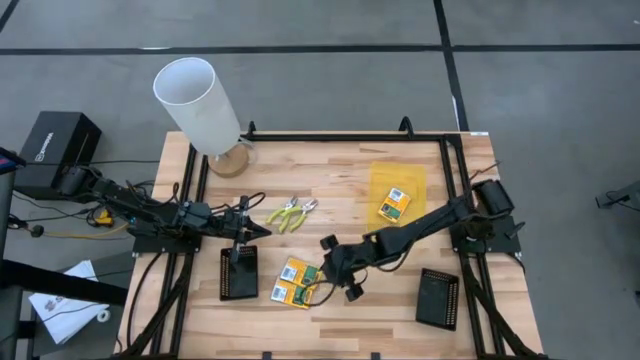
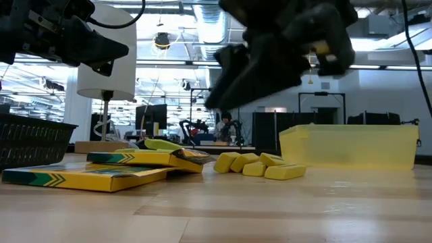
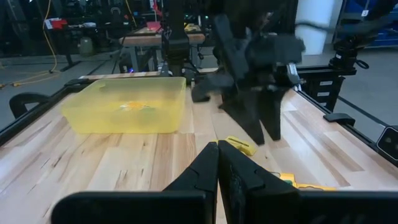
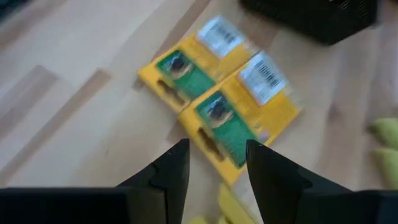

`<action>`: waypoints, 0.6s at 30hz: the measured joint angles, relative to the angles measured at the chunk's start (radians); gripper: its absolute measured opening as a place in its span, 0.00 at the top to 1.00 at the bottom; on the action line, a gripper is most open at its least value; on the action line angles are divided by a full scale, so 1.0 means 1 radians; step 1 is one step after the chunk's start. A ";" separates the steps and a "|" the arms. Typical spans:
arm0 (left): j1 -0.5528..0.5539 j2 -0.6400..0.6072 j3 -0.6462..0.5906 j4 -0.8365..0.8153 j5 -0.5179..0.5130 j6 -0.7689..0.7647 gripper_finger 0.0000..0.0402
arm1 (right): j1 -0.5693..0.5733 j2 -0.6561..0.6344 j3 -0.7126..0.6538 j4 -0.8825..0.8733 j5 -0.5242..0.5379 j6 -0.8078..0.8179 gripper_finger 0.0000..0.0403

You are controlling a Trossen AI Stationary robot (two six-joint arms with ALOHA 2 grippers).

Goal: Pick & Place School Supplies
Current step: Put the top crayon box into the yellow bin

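Two yellow-and-green boxes [image 1: 295, 282] lie flat side by side on the table, label side up in the right wrist view [image 4: 233, 106]. A third box [image 1: 394, 206] lies in the translucent yellow tray [image 1: 396, 180]. The plier-like tool [image 1: 290, 212] lies on the wood. Several yellow sticks [image 2: 260, 165] lie right of the two boxes. My right gripper [image 4: 217, 165] hovers open just above those boxes [image 1: 330, 268]. My left gripper [image 1: 255, 230] hangs shut above the left mesh tray's far edge, its fingers together in the left wrist view [image 3: 217, 177].
A black mesh tray [image 1: 238, 272] stands left of the boxes and another [image 1: 437, 297] near the table's right near corner. A white lamp [image 1: 205, 110] stands at the far left corner. Black rails [image 1: 185, 250] run along the left and right table edges.
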 joint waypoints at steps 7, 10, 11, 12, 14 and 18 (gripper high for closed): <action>0.000 0.000 0.000 -0.004 0.000 0.000 0.99 | -0.002 0.092 0.029 0.015 0.001 -0.006 0.62; 0.000 0.000 0.000 -0.004 0.000 0.000 0.99 | -0.001 0.105 0.036 0.014 0.001 -0.011 0.62; 0.000 0.000 0.000 -0.003 0.000 0.000 0.99 | -0.001 0.105 0.036 0.021 0.002 -0.018 0.63; 0.000 0.000 0.000 -0.004 0.000 0.000 0.99 | -0.001 0.104 0.038 0.034 0.001 -0.025 0.63; 0.000 0.000 0.000 -0.003 0.000 0.000 0.99 | -0.001 0.104 0.039 0.049 0.002 -0.032 0.63; 0.000 0.000 0.000 -0.004 0.000 0.000 0.99 | -0.002 0.104 0.039 0.053 0.003 -0.033 0.64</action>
